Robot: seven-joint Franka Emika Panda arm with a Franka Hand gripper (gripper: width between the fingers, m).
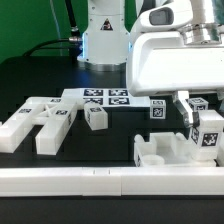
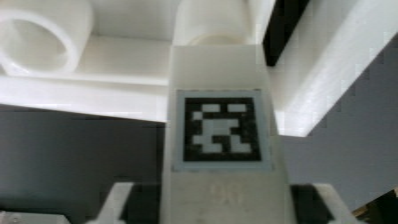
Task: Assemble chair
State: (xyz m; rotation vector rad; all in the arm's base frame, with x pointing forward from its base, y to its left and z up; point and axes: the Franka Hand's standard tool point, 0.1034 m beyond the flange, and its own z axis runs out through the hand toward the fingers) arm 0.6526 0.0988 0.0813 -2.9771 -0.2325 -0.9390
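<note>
While one chunky two-legged piece waits on the exterior view's left, a small block (image 1: 95, 116) sits just beside the marker board (image 1: 105, 97). On that view's right, the gripper (image 2: 222, 203) squeezes tight on a white leg (image 1: 205, 140), on the blocky seat (image 1: 160, 152). I think the leg goes on the seat's right corner. Line it up first, then push slowly so it does not tip.

pincer (image 1: 200, 122) clamped on tagged chair leg (image 1: 208, 138), upright | leg on blocky seat's corner, near bench (image 1: 110, 145) edge along white rail (image 1: 60, 180), exterior view's right | two-legged piece (image 1: 35, 124) exterior view's left | marker board (image 1: 105, 97) mid-bench
</note>
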